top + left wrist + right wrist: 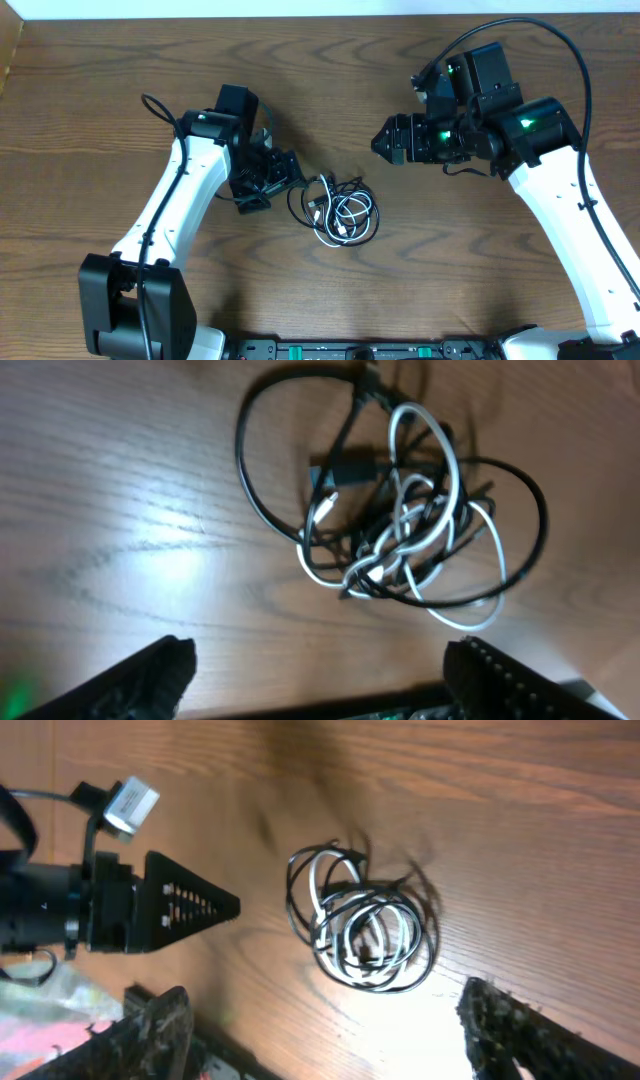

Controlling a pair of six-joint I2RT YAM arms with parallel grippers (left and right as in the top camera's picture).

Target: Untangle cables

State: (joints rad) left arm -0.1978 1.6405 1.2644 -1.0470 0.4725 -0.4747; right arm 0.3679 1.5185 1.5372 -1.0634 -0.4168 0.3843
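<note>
Over on the left, the left arm (175, 200) reaches in across the wooden surface (90, 130). The left gripper (320, 655) is held low, its jaws spread wide with nothing between them. Just to the right of it lie the cables (340, 210), all in one loose tangle flat on the surface and touched by neither arm. A black cord (250, 490) throws the widest loop out of the tangle, on the side nearest the left gripper. A white cord (447, 470) coils several times through the middle. A small plug (335, 475) shows among the loops, though I cannot tell which cord it ends, nor pick one black cord from the other inside the knot. Farther right and a little toward the back, the right gripper (325, 998) points in toward the bundle and stays apart from it. Its jaws are wide open too, and empty. Behind it the right arm (560, 200) shows a green light (525, 123) on its dark housing.
</note>
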